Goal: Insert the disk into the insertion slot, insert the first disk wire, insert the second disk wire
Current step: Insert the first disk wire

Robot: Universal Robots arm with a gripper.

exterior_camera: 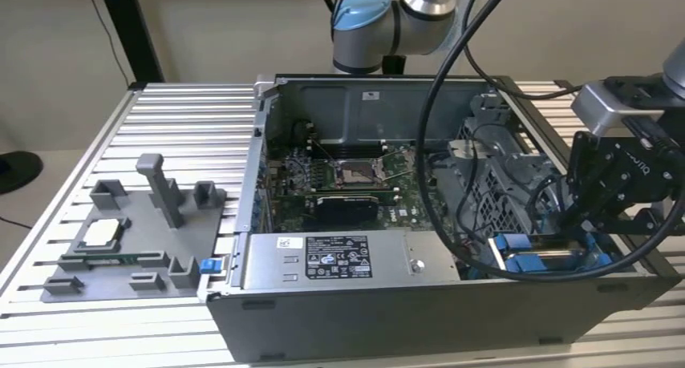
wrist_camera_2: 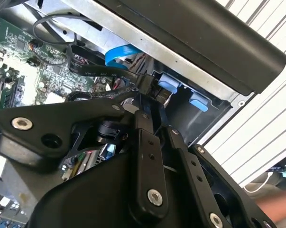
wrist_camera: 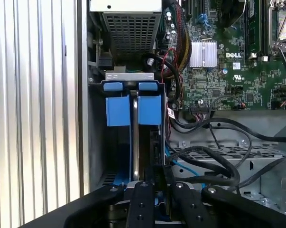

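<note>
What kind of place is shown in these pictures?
Probably a robotics lab bench: a robot arm over an open computer case, on a slotted metal table, with a grey parts fixture beside it.

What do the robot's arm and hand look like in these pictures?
The arm has silver-grey tubes and a light blue joint cap. Thick black cables hang from it in the exterior view. The hand is matte black, built of jointed bars with silver screws, and carries a small white marking.
</note>
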